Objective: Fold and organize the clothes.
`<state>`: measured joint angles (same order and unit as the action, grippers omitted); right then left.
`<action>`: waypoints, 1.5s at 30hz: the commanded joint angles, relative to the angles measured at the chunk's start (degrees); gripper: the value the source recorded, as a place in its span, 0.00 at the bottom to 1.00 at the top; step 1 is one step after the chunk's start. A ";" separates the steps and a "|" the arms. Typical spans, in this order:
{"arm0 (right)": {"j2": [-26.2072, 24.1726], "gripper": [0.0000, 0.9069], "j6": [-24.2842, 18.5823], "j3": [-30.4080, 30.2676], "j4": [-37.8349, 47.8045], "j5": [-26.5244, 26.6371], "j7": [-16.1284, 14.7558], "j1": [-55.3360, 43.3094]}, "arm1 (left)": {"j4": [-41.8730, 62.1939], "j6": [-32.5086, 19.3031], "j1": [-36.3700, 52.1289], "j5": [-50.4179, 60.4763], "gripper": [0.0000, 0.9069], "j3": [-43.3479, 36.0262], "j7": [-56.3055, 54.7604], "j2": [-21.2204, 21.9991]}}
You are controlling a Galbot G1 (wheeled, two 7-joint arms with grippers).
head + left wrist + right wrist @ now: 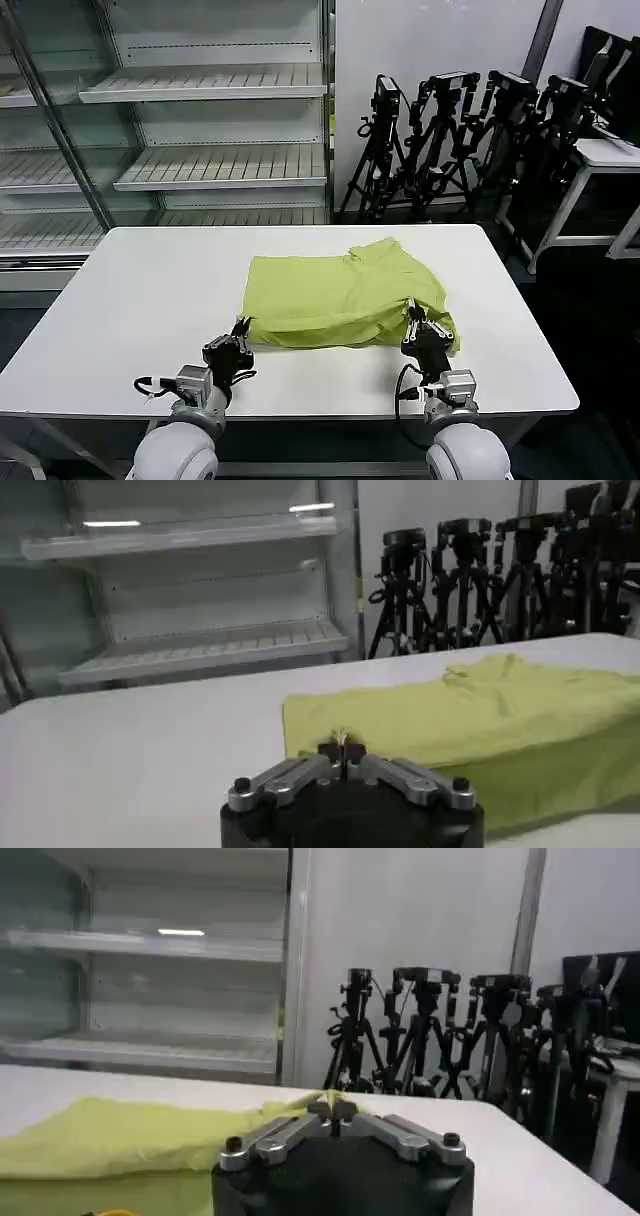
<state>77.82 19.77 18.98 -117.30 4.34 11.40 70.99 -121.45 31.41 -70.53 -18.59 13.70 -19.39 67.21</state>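
Both claws are pinched shut on the near hem of the T-shirt (340, 298), left gripper (240, 330) at seven o'clock, right gripper (413, 318) at five, evidently about to let that edge go.

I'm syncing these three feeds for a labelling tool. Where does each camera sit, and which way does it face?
Head view: on the robot's head, looking forward and down at the white table; both arms show, left gripper and right gripper at the T-shirt near edge.
Left wrist view: behind the left gripper, facing across the T-shirt toward shelves.
Right wrist view: behind the right gripper, facing tripods.
Shared: T-shirt, tripods, shelves.
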 commanded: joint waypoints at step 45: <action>-3.16 1.00 13.32 10.72 -3.42 10.09 4.25 5.77 | 6.67 1.67 2.97 -1.06 1.00 -1.24 -1.92 1.08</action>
<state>75.26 29.07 26.59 -119.70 8.86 14.42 75.46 -117.82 33.04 -69.55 -17.82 13.28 -21.35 68.35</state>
